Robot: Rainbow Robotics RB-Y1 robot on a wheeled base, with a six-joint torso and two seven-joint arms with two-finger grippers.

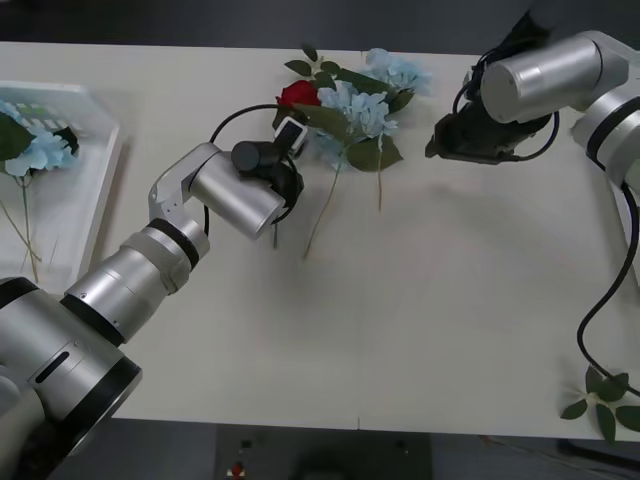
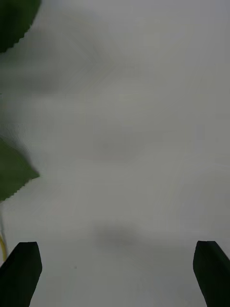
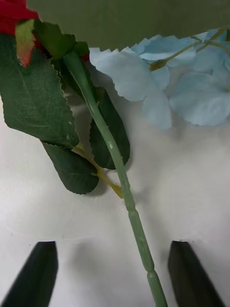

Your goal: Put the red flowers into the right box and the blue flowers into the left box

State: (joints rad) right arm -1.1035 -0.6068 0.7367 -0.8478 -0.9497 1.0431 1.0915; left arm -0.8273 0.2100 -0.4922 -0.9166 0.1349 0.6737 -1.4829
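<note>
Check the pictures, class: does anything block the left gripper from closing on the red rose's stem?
Nothing visible does. The left gripper has its jaws open on either side of the red rose's stem, bare table around it. The blue flowers and rose leaves lie farther up the stem.

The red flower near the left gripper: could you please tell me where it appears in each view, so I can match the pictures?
Front view: the red flower lies at the table's far edge, centre-left, just beyond the left gripper.
Left wrist view: its red head sits in a corner, its stem running between the open fingers.
Right wrist view: not in it.
Shared landmark: the blue flowers beside it.
</note>
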